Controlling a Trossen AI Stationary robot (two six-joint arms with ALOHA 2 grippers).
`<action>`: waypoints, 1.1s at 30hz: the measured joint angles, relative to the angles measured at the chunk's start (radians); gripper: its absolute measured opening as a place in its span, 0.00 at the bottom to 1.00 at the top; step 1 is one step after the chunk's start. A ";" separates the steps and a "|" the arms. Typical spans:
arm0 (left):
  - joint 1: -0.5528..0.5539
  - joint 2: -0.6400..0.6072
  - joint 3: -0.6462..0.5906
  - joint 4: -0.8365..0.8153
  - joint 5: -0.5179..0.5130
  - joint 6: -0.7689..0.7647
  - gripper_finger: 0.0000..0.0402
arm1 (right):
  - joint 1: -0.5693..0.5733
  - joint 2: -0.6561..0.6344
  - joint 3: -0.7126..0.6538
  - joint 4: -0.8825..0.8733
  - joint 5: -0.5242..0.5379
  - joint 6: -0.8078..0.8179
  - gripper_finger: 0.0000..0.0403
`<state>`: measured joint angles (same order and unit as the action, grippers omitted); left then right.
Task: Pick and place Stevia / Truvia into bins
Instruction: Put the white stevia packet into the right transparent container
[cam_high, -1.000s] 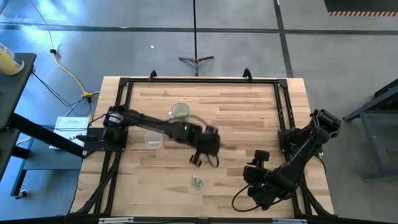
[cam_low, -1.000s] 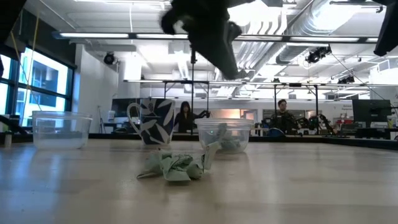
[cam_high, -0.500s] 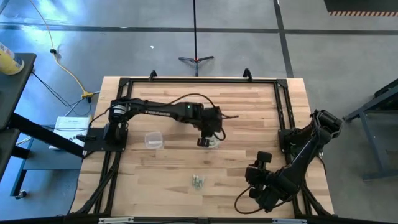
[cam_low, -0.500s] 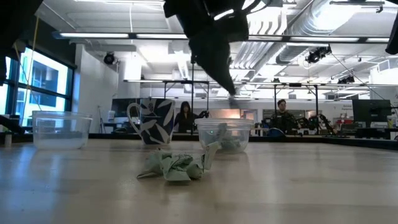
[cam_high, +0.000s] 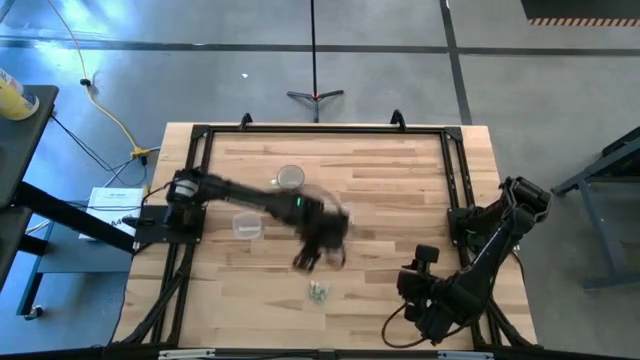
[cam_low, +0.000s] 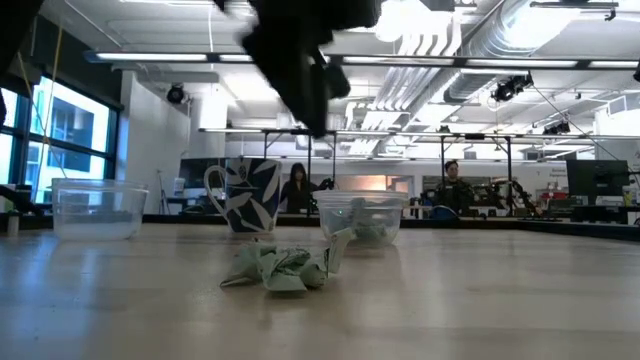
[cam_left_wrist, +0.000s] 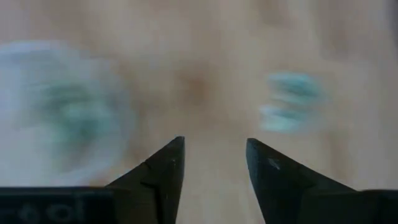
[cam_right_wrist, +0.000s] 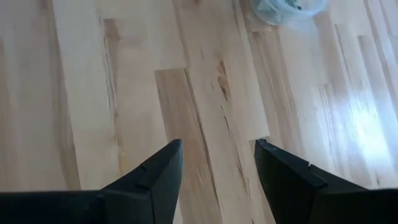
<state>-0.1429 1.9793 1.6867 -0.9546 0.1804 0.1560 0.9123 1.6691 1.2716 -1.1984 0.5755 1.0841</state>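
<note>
In the high view the left hand (cam_high: 305, 262) has swung from the round bin back toward the Stevia / Truvia (cam_high: 318, 292) pile at 6 o'clock on the tabletop (cam_high: 400, 180), so one drop seems finished. In the low view the pile (cam_low: 280, 268) lies before the round bin (cam_low: 360, 218), which holds sachets. In the left wrist view the hand (cam_left_wrist: 214, 163) is open and empty; the right hand (cam_right_wrist: 217, 165), also open, waits at 4 o'clock.

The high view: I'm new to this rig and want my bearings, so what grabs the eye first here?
The left gripper, open and empty, is blurred in motion above the table's middle, near the small pile of green sachets towards the front edge. A round tub behind the pile already holds some sachets. The right gripper, also open, waits by the front right corner.
</note>
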 joint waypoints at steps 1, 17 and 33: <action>-0.041 0.001 0.000 -0.009 0.017 0.024 0.49 | 0.000 0.001 -0.001 0.006 0.001 -0.016 0.48; -0.312 0.005 -0.191 0.323 -0.165 0.079 0.40 | -0.041 0.005 -0.084 0.392 -0.008 -0.412 0.51; -0.417 -0.093 -0.231 0.180 -0.317 -0.487 0.41 | -0.243 0.107 -0.084 0.749 -0.129 -0.690 0.65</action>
<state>-0.5598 1.8866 1.4555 -0.7747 -0.1370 -0.3308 0.6695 1.7760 1.1873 -0.4496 0.4461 0.3946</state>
